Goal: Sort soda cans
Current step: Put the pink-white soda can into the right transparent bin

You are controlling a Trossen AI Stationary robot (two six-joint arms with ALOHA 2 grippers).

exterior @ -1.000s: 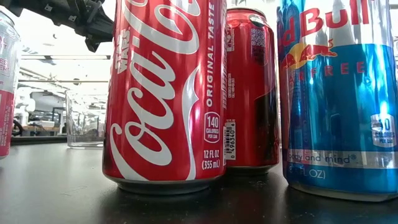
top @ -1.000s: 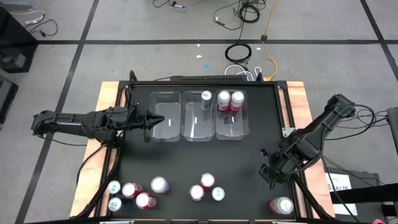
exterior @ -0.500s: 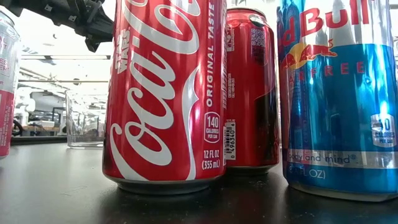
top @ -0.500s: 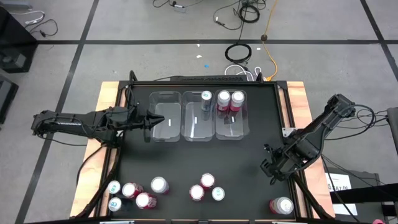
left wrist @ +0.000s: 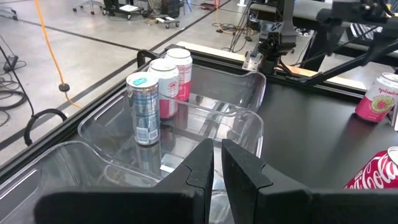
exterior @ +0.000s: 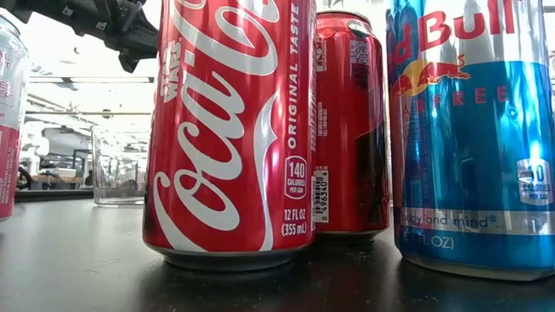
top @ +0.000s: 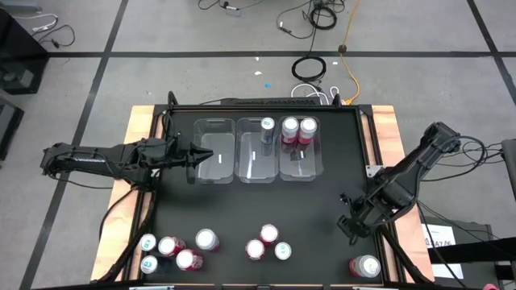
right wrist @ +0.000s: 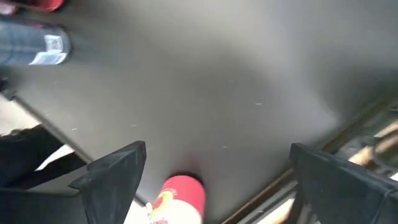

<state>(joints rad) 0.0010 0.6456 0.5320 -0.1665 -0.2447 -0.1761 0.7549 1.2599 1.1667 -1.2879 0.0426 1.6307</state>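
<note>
The soda cans sit in two places. Three are already in the clear bins (top: 258, 150) along the far edge of the black table (top: 322, 209): a blue can (top: 267, 126) in the middle bin and two pink cans (top: 298, 127) side by side in the right bin, while the left bin holds none. The others stand along the near edge: a cluster of five (top: 173, 248) at the near left corner, a trio (top: 268, 243) near the middle, and a lone pink can (top: 365, 267) at the near right corner, close to the table's rim. In the low view the trio fills the picture as a red cola can (exterior: 230, 130), a second red can (exterior: 351, 121) behind it and a blue can (exterior: 473, 130) beside them.

The broad middle of the table, between the bins and the near row, is bare black surface.

The right gripper (top: 351, 222) hangs over the table's right side, just beyond the lone pink can, with its fingers (right wrist: 112, 177) spread wide and nothing between them; its wrist view shows that can (right wrist: 180, 199) below.

The left gripper (top: 196, 155) waits at the left bin's outer wall, its fingers (left wrist: 205, 165) pressed together and empty.
</note>
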